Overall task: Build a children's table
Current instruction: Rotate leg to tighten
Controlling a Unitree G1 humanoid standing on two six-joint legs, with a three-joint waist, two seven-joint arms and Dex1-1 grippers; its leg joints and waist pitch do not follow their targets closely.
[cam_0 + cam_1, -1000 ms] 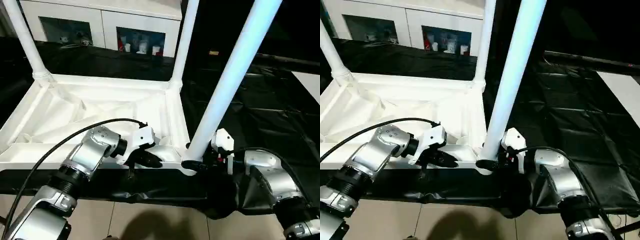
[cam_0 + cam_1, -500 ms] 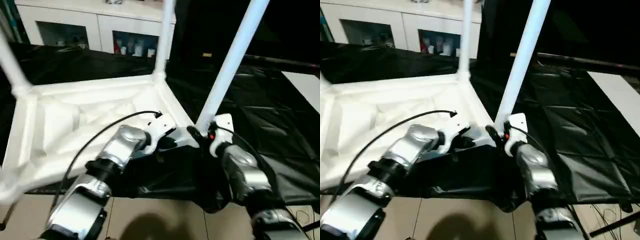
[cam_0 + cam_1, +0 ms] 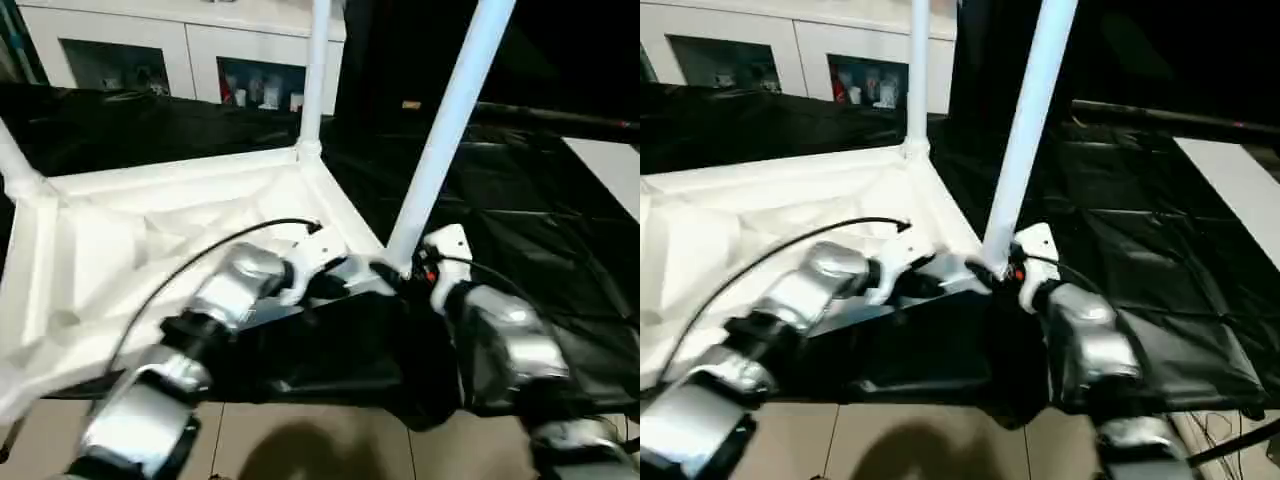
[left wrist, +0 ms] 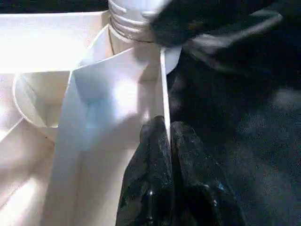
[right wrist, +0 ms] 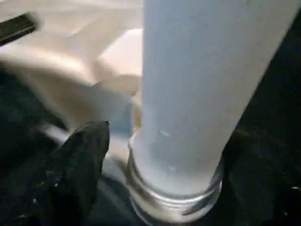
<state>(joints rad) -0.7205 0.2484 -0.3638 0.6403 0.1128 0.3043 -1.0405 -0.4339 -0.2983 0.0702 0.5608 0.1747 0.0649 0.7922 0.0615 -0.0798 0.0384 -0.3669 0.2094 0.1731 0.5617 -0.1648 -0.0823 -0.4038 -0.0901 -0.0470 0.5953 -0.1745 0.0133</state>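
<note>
The children's table lies upside down, its ribbed white top [image 3: 130,235] on black cloth. Three white legs stand up from its corner sockets: a near right leg [image 3: 450,120], a far leg [image 3: 316,70] and a left leg [image 3: 12,160]. My left gripper [image 3: 335,283] is shut on the top's thin rim wall [image 4: 163,84] close to the near right socket, the rim pinched between both fingers [image 4: 150,141]. My right gripper [image 3: 405,268] is open around the threaded base of the near right leg [image 5: 197,84]; one black finger [image 5: 82,165] shows beside it, the other is hidden behind the leg.
The black-draped work table [image 3: 540,200] stretches off to the right. Its front edge runs just under my forearms, with tiled floor [image 3: 300,440] below. A white cabinet with glass doors [image 3: 180,50] stands behind. A white surface [image 3: 612,165] shows at the far right.
The table top has turned on the cloth: its near right corner swung away from me and its left side swung nearer. Both grippers went with it, the left keeping its hold.
</note>
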